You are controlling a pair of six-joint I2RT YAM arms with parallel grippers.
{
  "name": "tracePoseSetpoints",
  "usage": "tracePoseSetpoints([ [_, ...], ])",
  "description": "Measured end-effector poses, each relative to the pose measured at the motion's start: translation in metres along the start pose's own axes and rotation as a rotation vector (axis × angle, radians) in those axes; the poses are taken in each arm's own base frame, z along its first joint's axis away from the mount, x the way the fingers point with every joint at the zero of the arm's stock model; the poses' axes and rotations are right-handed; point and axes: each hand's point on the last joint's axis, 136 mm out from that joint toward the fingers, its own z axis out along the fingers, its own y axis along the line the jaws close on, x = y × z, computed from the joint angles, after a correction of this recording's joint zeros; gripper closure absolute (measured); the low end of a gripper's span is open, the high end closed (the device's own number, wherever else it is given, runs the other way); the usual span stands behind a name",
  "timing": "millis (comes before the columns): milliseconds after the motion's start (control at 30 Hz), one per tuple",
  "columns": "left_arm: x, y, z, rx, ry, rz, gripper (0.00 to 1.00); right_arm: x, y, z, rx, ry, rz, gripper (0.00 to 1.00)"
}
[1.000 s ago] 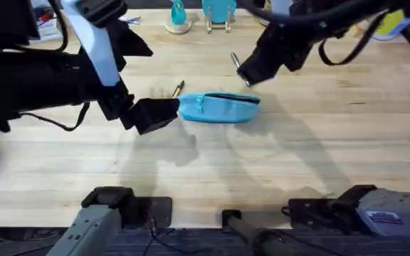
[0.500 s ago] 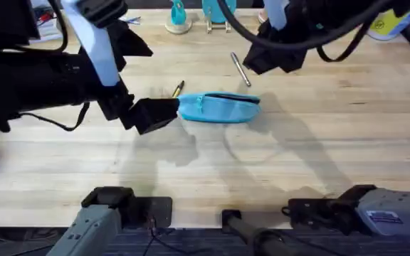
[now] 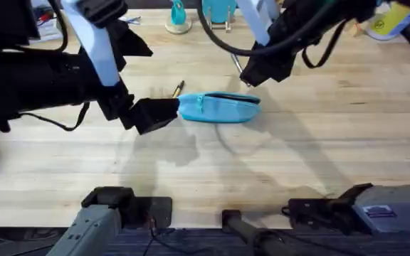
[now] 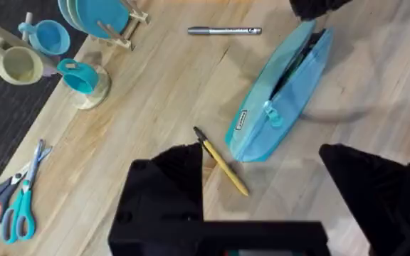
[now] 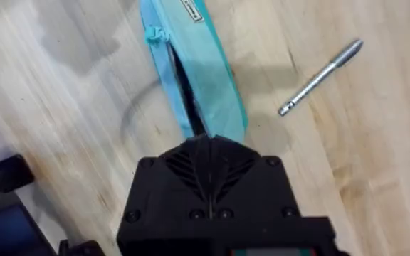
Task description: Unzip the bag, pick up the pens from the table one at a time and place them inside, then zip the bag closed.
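**A:** From overhead, where does everything sit?

**B:** The bag (image 3: 219, 108) lies lengthwise in the middle of the desk (image 3: 205, 171), toward its far edge. The left gripper (image 3: 155, 114) hangs at the bag's left end. The right gripper (image 3: 251, 77) hovers just beyond the bag, over the silver pen (image 3: 236, 60). The yellow pen (image 3: 179, 88) lies near the bag's left end, on the far-edge side.

**A:** And the left wrist view?

**B:** The left claw is spread wide and empty. The yellow pen (image 4: 223, 163) lies slantwise just ahead of one finger (image 4: 173, 171), touching nothing. The scissors (image 4: 13, 203) lie well apart, toward the desk's edge.

**A:** The right wrist view?

**B:** The right claw's fingers are pressed together, and I see nothing between them. They sit above one end of the bag (image 5: 205, 78), whose zip shows a dark slit, so I judge it is open. The silver pen (image 5: 321, 77) lies bare beside it.

**A:** So a pen comes next?

**B:** I think so. The right claw should spread first, come down across the silver pen's middle, close gently, then lower it lengthwise into the slit while the left steadies the bag.
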Motion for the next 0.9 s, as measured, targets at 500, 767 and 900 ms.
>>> tracePoseSetpoints([
  [500, 0.0, 0.0, 0.0, 0.0, 0.0, 0.0, 0.007, 0.002, 0.005, 0.028, -0.075, 0.054, 0.011, 0.972],
  [767, 0.0, 0.0, 0.0, 0.0, 0.0, 0.0, 0.007, 0.005, 0.006, 0.042, -0.101, 0.085, 0.014, 0.972],
  [900, 0.0, 0.0, 0.0, 0.0, 0.0, 0.0, 0.007, 0.004, 0.007, 0.042, -0.104, 0.083, 0.014, 0.972],
])
